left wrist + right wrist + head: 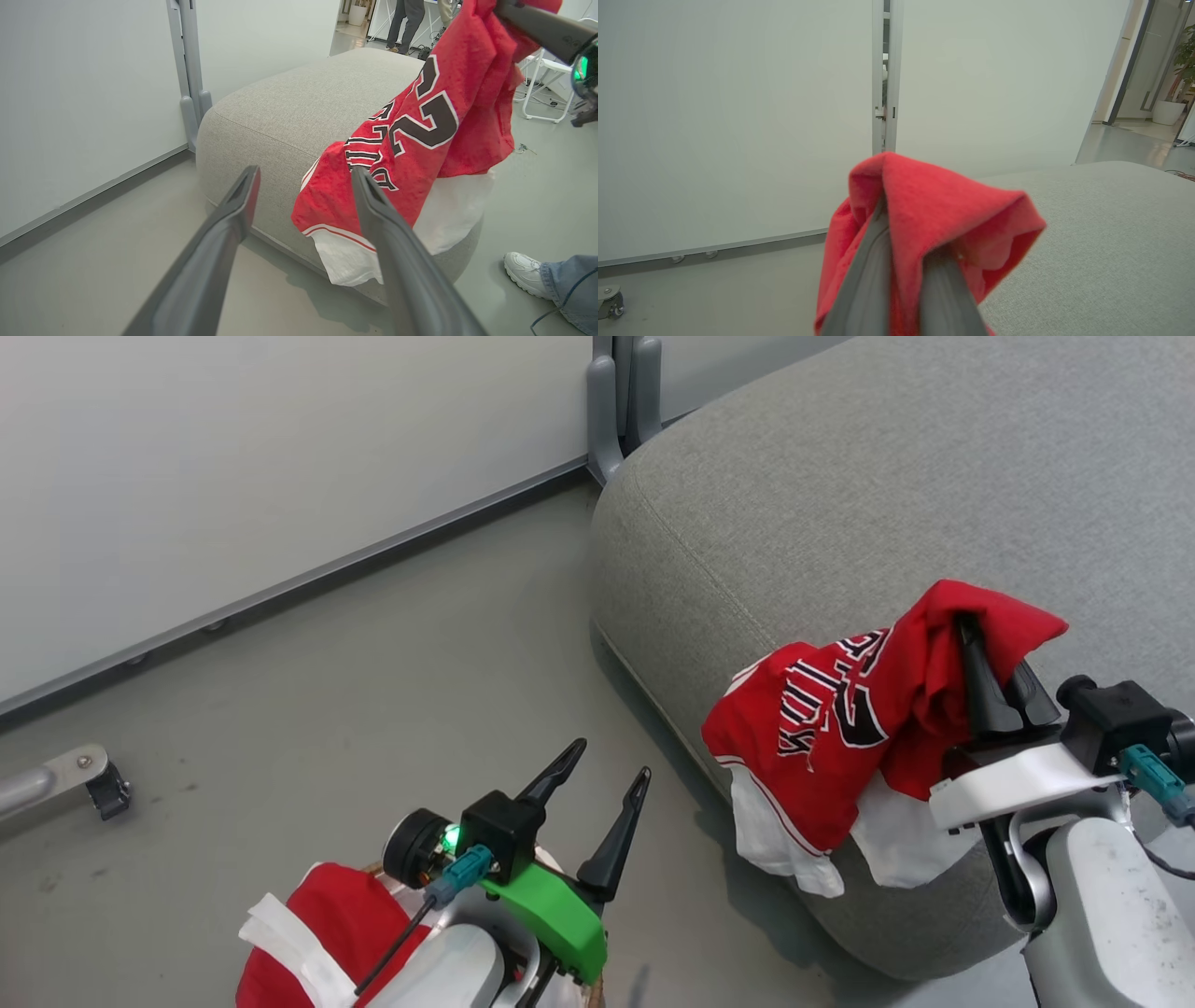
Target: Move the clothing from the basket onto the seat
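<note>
Clothing (840, 728) is bound for the seat (840, 476), so seat first: big grey cushion, rounded corner toward the robot, standing on grey floor (373, 663) by a pale wall (233, 448).

Next in size, the clothing in hand: one red piece, black-and-white lettering and numeral facing out, draped over the seat's near corner. Upper fold bunched high; lower part hangs down the seat's side, off the top. White cloth (775, 840) hangs below the red hem; cannot tell whether it belongs to the piece. Judgement: partly landed, not yet properly on the seat. Held up so it can be carried further over the top before release.

Second red piece (345, 905), with a white strip, sits lower left under the left arm, well apart from the seat. Probably in the basket, awaiting its turn.

Right gripper (971, 644): jaws closed on the top fold of the draped piece, cloth wrapped over both fingertips, above the seat's edge. The piece hangs down and to the left of it.

Left gripper (611, 758): jaws spread wide, nothing between them, over the floor, pointing at the seat's side. Draped piece lies ahead and to its right, apart. Idle, likely free for the next pick.

Small: a person's white shoe (525, 273) on the floor past the seat corner. Mind the clearance.
</note>
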Robot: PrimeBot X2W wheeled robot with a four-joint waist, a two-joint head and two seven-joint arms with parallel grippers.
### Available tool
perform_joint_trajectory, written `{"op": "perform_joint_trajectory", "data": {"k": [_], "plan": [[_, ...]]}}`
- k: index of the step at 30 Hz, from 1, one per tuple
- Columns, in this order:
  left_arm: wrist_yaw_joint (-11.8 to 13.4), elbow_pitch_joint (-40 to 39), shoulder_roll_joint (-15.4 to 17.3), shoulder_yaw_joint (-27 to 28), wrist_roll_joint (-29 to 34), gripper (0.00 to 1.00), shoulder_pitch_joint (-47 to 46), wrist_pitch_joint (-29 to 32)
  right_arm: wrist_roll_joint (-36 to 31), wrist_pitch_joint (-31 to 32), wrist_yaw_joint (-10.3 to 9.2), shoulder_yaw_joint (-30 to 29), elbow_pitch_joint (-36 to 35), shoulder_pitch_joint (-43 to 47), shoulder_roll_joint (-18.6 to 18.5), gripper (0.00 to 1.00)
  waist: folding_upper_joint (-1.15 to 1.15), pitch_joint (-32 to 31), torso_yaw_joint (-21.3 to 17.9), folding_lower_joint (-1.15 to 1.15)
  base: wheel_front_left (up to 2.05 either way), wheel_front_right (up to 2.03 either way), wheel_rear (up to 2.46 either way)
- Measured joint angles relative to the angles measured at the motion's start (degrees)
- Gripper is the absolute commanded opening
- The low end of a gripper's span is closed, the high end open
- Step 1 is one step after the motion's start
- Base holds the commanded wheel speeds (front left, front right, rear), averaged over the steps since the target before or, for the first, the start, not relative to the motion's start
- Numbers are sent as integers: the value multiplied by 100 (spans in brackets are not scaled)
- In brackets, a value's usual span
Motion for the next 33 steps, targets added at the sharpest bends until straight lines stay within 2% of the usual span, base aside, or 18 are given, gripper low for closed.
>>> {"op": "perform_joint_trajectory", "data": {"k": [6, 12, 19, 24, 27, 33], "plan": [[-49, 0, -16, -20, 136, 100, -125, 0, -4, -1, 1, -15, 232, -642, -191, 0, 0, 247, 140, 0, 0, 0, 0], [-81, -59, 41, -52, 274, 100, -370, 0, -68, 4, 1, -153, 730, -2011, -592, 0, 0, 598, 324, 0, 0, 0, 0], [-36, -198, 143, -69, 377, 100, -663, 110, -400, 285, 1, -335, 1321, -3883, -1517, 0, 0, 1049, 606, 1, 0, 0, 0], [-14, -336, 225, -90, 458, 100, -844, 243, -654, 534, 1, -425, 1995, -4938, -2306, 0, 0, 1381, 850, 1, 0, 0, 0], [-13, -423, 282, -108, 514, 100, -949, 292, -762, 601, 1, -517, 2406, -5266, -2581, 0, 0, 1581, 990, 1, 0, 0, 0], [40, -604, 379, -134, 550, 100, -968, 353, -900, 493, 1, -813, 3248, -5228, -2616, 0, 0, 1973, 1185, 2, 0, 0, 0]]}}
